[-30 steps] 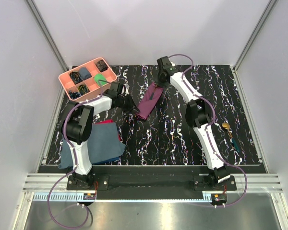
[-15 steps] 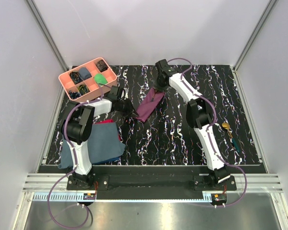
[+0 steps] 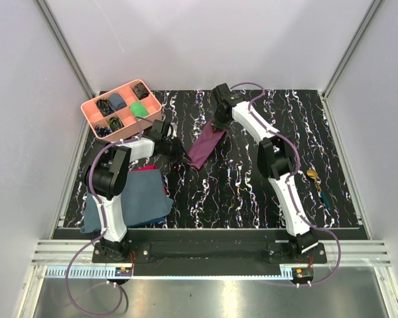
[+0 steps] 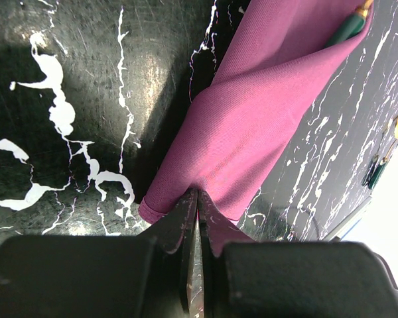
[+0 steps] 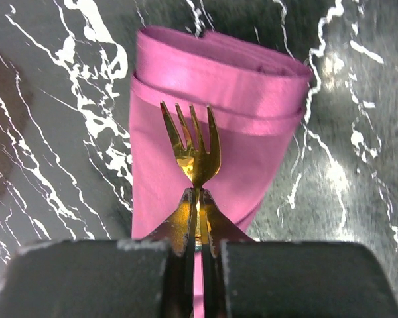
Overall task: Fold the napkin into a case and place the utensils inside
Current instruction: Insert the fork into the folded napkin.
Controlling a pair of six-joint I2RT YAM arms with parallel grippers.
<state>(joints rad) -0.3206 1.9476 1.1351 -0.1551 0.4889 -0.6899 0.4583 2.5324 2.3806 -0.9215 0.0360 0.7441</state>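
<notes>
While the case point(image 3: 206, 147) lies slantwise on the black marbled table point(image 3: 252, 192), left of centre toward the far side, an arm stands at each of its ends.

Left gripper point(image 4: 197, 197): jaws clenched on the cloth edge at the near-left end of the case. Cloth is plum-purple, several layers, one flap folded over on the diagonal. At the opposite end a dark green handle point(image 4: 349, 25) with a gold tip pokes out from under the fold.

Right gripper point(image 5: 198, 197): jaws pinched on the neck of a gold fork point(image 5: 194, 147). Tines point across the rolled far end of the case; contact with the cloth cannot be told.

Two more utensils point(image 3: 312, 175) lie on the table well to the right, beside the right arm.

Also present: pink tray point(image 3: 91, 106) at far left, slate-blue cloth point(image 3: 136, 199) near left, red cloth point(image 3: 149, 169) at its far edge.
</notes>
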